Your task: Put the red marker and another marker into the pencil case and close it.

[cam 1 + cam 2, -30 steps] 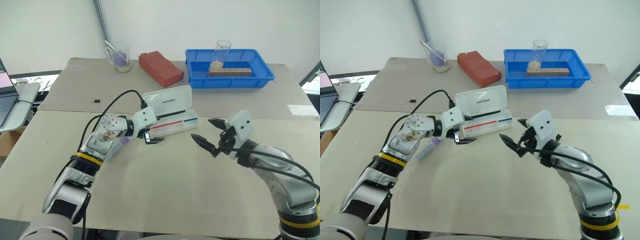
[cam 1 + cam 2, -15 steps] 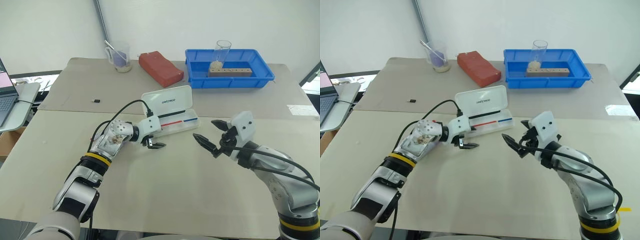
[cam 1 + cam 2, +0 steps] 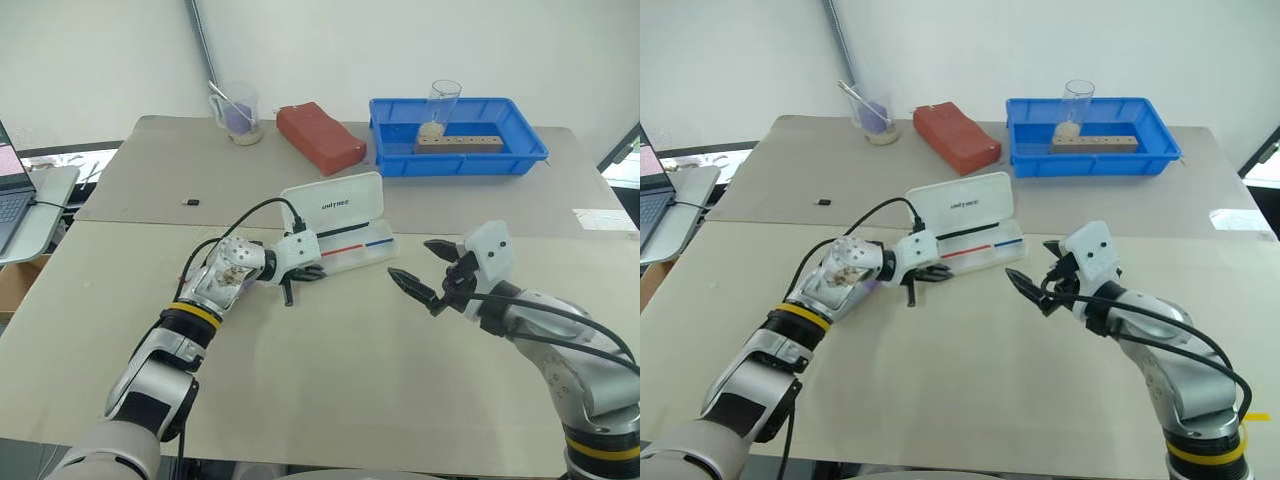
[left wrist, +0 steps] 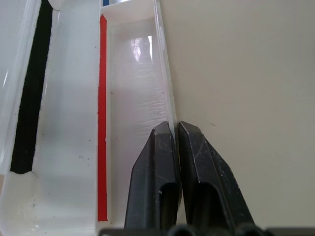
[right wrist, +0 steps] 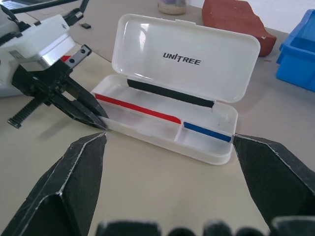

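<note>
Right now my left gripper is clenched on the near wall of the open pencil case, mid-bench, at its left end. I'd pinch lightly, steadying without tipping it. My right gripper hangs released, just right of the case.

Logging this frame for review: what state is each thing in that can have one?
Pencil case: lid open, standing upright.
Left gripper: fingers shut on the pencil case's front wall.
Right gripper: fingers open, holding nothing.
Glass: upright in the blue tray.
</note>
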### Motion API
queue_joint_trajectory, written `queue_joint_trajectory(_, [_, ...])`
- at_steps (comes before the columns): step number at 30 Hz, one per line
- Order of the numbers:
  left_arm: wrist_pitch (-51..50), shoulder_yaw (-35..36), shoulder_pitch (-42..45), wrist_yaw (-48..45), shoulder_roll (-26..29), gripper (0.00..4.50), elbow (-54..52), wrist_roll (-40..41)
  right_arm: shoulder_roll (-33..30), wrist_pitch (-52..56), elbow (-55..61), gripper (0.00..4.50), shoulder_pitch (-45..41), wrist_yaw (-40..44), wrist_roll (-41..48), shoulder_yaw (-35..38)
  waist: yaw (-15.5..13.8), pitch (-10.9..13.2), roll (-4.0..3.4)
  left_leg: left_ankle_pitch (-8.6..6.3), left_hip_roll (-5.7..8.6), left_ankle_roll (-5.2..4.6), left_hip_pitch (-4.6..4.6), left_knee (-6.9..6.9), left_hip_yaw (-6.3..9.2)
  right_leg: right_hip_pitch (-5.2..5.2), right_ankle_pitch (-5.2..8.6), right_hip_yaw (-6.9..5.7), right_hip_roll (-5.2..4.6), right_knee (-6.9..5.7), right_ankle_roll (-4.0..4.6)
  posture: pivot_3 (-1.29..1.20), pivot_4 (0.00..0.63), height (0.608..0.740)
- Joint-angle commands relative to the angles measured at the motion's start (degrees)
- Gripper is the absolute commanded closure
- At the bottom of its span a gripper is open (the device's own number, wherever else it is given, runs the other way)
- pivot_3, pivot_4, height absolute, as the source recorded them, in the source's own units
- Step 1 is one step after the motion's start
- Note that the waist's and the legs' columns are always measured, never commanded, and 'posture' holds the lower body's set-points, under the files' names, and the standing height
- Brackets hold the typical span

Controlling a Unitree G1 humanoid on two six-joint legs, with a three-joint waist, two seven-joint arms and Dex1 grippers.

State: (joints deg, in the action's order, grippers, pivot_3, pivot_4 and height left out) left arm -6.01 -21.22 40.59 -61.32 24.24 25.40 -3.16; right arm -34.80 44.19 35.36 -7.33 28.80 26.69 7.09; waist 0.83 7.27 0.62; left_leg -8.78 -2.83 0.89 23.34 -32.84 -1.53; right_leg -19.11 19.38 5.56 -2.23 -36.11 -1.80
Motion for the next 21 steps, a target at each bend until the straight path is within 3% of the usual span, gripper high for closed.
queue_joint_trajectory(1, [2.88, -0.06, -2.88, -5.89, 2.93, 4.43, -8.64, 2.36, -2.96, -0.50, 0.72, 0.00, 0.78, 3.78, 2.15, 2.85, 0.03, -0.03, -0.05, 0.00, 0.00, 0.00, 0.00, 0.01, 0.00, 0.00, -0.02, 0.00, 0.00, 0.01, 0.04, 0.00, 0.150, 0.740])
queue_joint_trajectory(12, [1.43, 0.14, -12.53, -9.33, 7.35, 4.43, -24.73, 3.28, -11.67, -1.02, 4.37, 0.00, 8.18, 16.78, 10.28, 7.11, -0.01, 0.02, 0.04, 0.01, -0.02, -0.02, 0.01, -0.08, 0.00, 0.10, -0.02, 0.00, -0.01, 0.02, 0.04, 0.00, 0.150, 0.740])
queue_joint_trajectory(18, [-0.50, -0.75, -15.68, -9.79, 10.00, 4.43, -29.15, 2.26, -17.79, -0.66, 4.92, 0.00, 9.11, 22.70, 12.42, 6.56, 0.07, 0.04, 0.08, 0.01, -0.04, -0.02, -0.03, -0.08, 0.03, 0.10, -0.01, 0.00, 0.00, -0.01, 0.01, 0.00, 0.150, 0.740])
queue_joint_trajectory(21, [-1.18, -1.33, -16.05, -9.22, 10.57, 4.43, -29.45, 1.56, -17.99, -1.84, 3.75, 0.00, 8.97, 23.37, 11.82, 6.25, -0.10, 0.05, 0.09, 0.01, -0.04, -0.02, -0.05, -0.09, 0.03, 0.13, 0.01, -0.01, 0.00, 0.01, -0.02, 0.00, 0.150, 0.740])
